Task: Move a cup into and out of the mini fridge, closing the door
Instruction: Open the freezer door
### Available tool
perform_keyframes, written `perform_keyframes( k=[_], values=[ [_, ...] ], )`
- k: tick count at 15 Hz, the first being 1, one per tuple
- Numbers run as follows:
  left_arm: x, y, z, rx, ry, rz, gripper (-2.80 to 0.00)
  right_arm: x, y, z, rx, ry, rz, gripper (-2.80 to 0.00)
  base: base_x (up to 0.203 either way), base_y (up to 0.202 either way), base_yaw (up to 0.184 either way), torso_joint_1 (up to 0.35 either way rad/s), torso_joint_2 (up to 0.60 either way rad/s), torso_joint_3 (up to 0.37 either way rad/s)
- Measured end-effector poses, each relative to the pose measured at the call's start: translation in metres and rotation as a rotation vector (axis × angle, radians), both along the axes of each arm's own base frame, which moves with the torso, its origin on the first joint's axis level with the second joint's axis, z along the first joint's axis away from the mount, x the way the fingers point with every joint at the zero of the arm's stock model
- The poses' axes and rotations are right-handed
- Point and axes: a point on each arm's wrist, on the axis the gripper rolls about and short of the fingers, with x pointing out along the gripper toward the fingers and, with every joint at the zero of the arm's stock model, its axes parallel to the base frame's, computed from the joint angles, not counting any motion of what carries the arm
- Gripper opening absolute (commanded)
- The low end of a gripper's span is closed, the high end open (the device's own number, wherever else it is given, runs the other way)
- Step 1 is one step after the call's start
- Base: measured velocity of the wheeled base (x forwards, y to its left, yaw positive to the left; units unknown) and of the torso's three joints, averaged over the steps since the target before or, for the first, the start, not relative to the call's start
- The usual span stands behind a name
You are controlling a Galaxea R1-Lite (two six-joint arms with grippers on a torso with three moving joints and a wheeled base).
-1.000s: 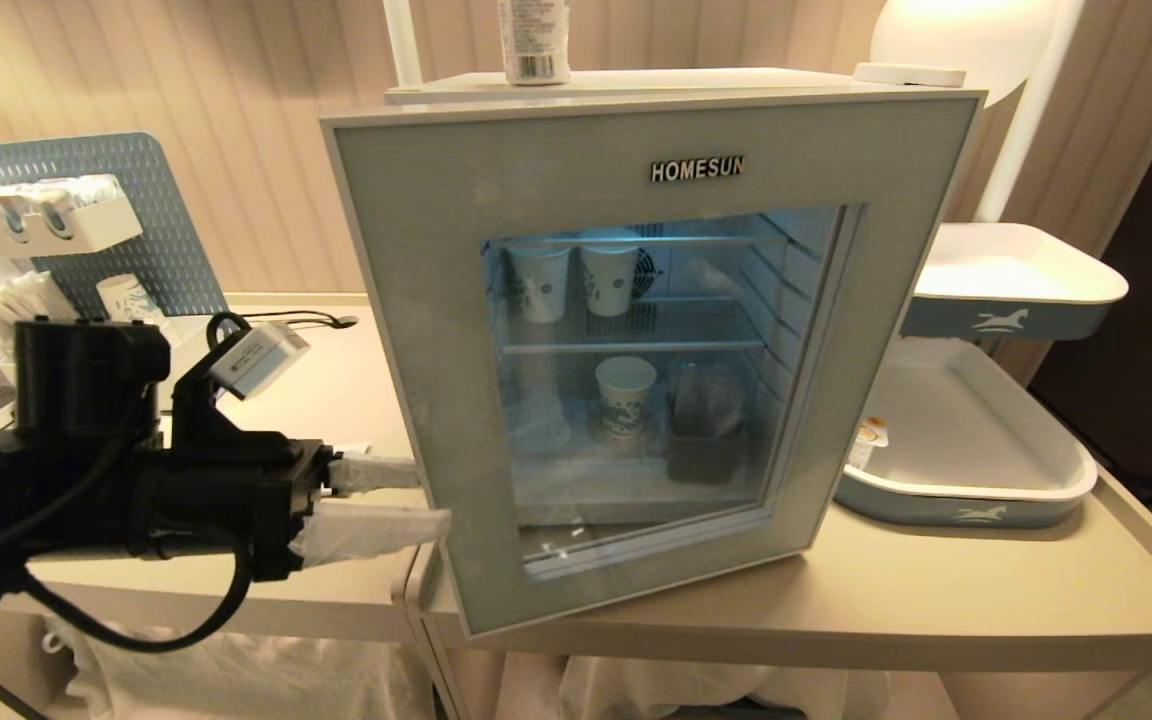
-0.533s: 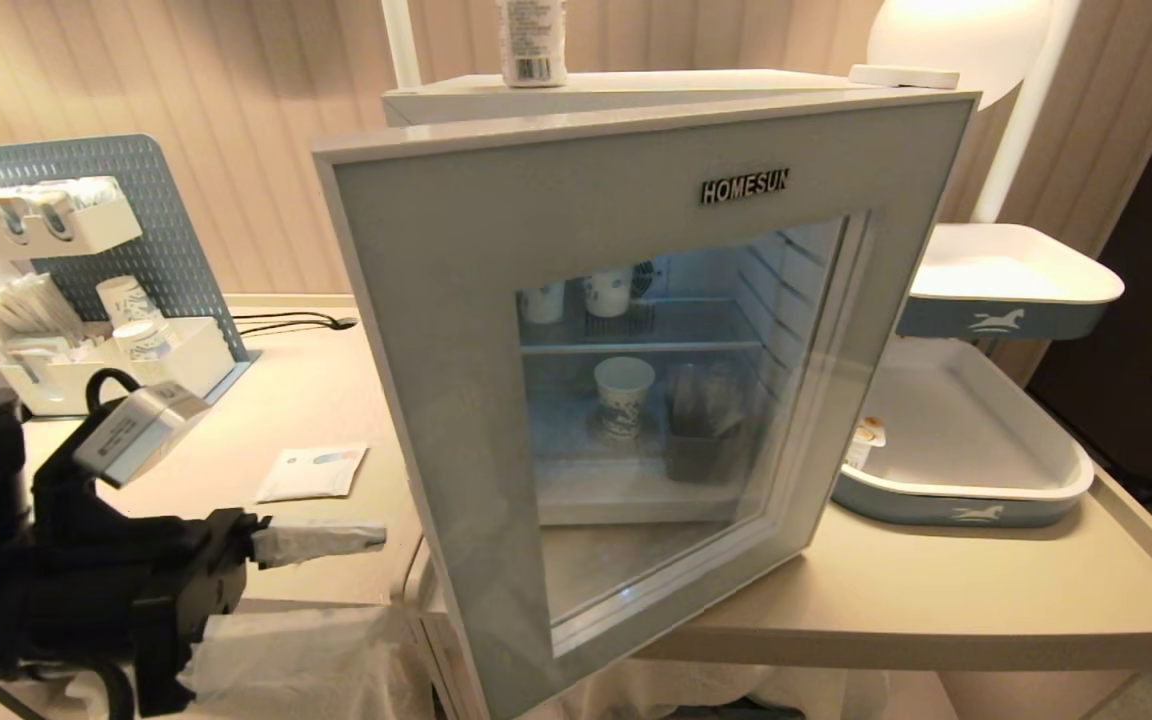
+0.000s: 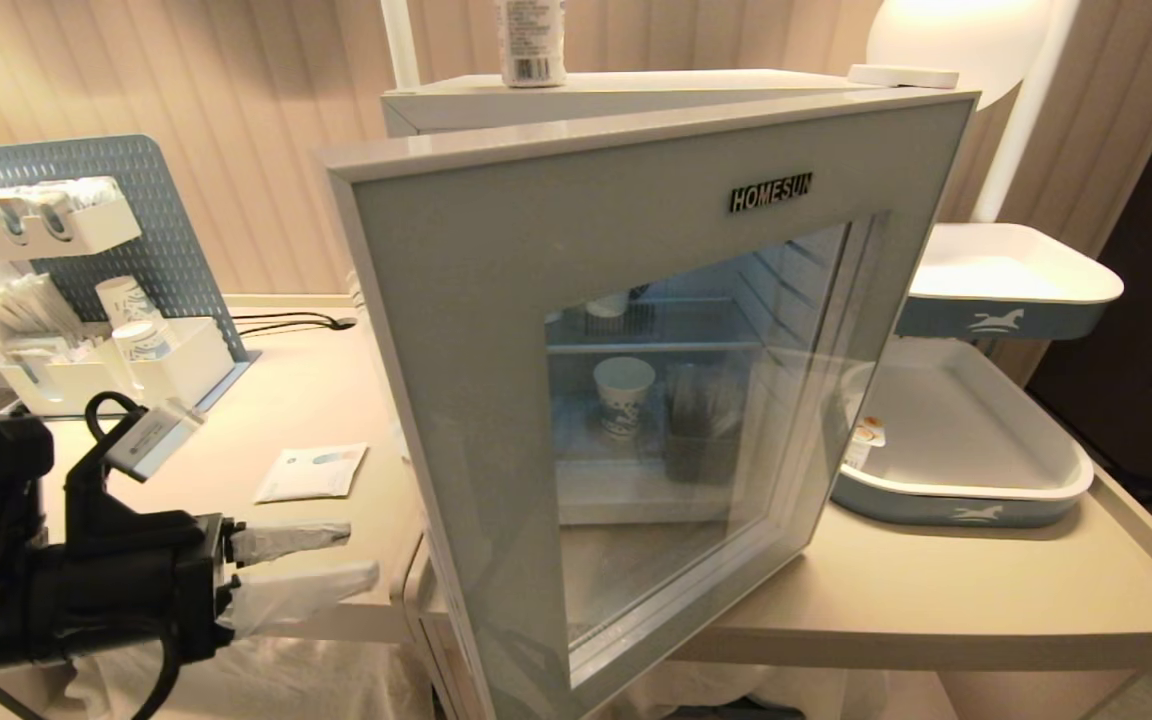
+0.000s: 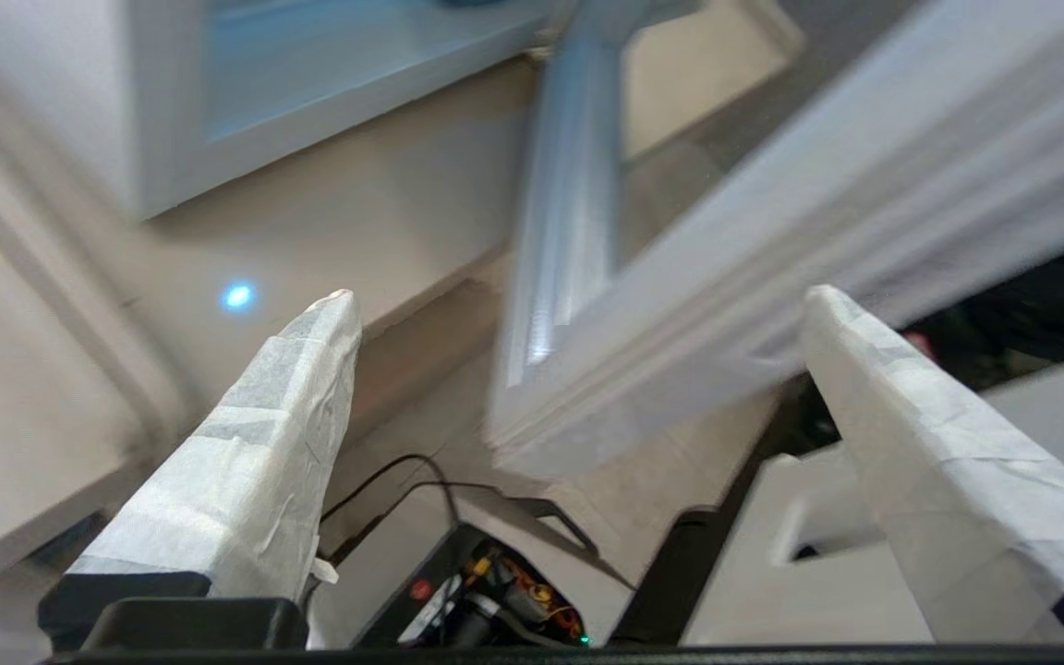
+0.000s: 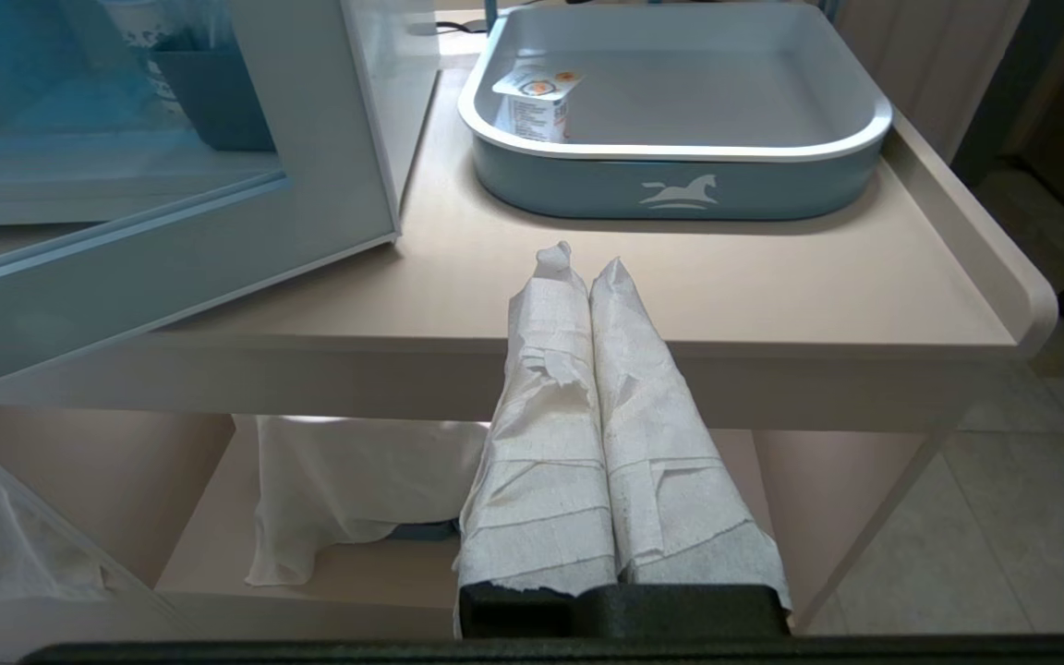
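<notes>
I see the door (image 3: 636, 400) of the mini fridge (image 3: 576, 95) swung further out than it was a second ago: back then it sat nearly flush against the cabinet, and now its free edge stands well clear of the fridge body, angled toward me, with the HOMESUN lettering shifted toward the hinge side. Through the glass I can make out a paper cup (image 3: 623, 392) on the lower shelf inside the fridge, beside a dark container (image 3: 701, 440); of the two cups that showed on the upper shelf earlier, only part of one can be seen past the door frame. My left end effector (image 3: 321, 562) has pulled back from the door's free edge, where its wrapped fingers (image 3: 291, 540) were a second ago, and now hangs apart from the door over the front of the counter (image 3: 936, 590), its fingers spread wide and holding nothing. In the left wrist view the blurred lower corner of the door sits between the spread fingers, beyond their tips. My right end effector (image 5: 578, 263) is parked below the counter edge, in front of the blue tray (image 5: 680, 180) that stands beside the fridge, its fingers pressed together and empty.
</notes>
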Motion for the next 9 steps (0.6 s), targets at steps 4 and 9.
perform_keyframes(
  k=[4, 9],
  values=[
    [0.003, 0.0, -0.011, 0.014, 0.043, 0.007, 0.0, 0.0, 0.0, 0.0, 0.0, 0.0, 0.0, -2.8, 0.0, 0.0, 0.0, 0.0, 0.0, 0.0],
    [0.01, -0.016, -0.018, 0.03, 0.028, -0.07, 0.0, 0.0, 0.0, 0.0, 0.0, 0.0, 0.0, -2.8, 0.0, 0.0, 0.0, 0.0, 0.0, 0.0]
  ],
)
